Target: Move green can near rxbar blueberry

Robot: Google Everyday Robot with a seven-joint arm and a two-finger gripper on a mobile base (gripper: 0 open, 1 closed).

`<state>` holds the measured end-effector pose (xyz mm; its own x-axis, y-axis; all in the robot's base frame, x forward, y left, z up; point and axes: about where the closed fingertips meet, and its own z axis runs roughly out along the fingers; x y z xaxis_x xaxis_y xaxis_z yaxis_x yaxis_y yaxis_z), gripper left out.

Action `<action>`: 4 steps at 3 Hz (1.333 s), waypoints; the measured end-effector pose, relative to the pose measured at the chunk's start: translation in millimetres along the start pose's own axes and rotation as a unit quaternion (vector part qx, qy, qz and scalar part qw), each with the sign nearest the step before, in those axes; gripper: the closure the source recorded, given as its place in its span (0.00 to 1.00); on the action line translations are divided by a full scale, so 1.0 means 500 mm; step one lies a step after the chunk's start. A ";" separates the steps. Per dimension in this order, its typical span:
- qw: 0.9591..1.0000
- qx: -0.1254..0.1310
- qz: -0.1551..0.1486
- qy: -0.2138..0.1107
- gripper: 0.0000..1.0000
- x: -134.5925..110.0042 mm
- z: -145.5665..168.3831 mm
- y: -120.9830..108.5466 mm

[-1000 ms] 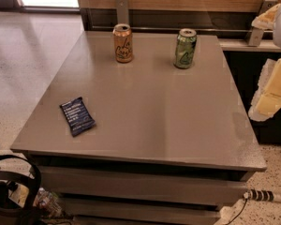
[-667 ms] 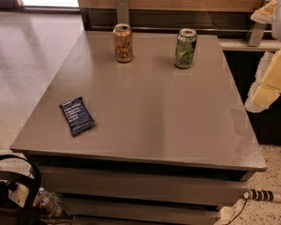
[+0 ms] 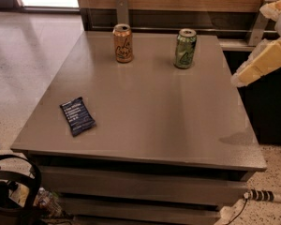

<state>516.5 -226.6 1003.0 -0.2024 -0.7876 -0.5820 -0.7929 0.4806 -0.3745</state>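
The green can stands upright at the back right of the grey table. The rxbar blueberry, a flat dark blue wrapper with white text, lies near the table's front left edge, far from the can. My gripper is at the end of the cream arm at the right edge of the view. It hangs above the table's right side, to the right of the green can and apart from it, with nothing held in view.
An orange-tan can stands upright at the back, left of the green can. A wood-panelled wall with metal brackets runs behind the table. Black cables and gear lie on the floor at the front left.
My arm and gripper have moved a little left, toward the green can. The cans and the bar have not moved.
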 end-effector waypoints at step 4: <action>0.983 0.051 0.095 -0.149 0.00 -0.030 0.126 -0.149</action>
<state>614.9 -226.2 994.4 -0.1522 -0.5389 -0.8285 -0.6917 0.6568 -0.3002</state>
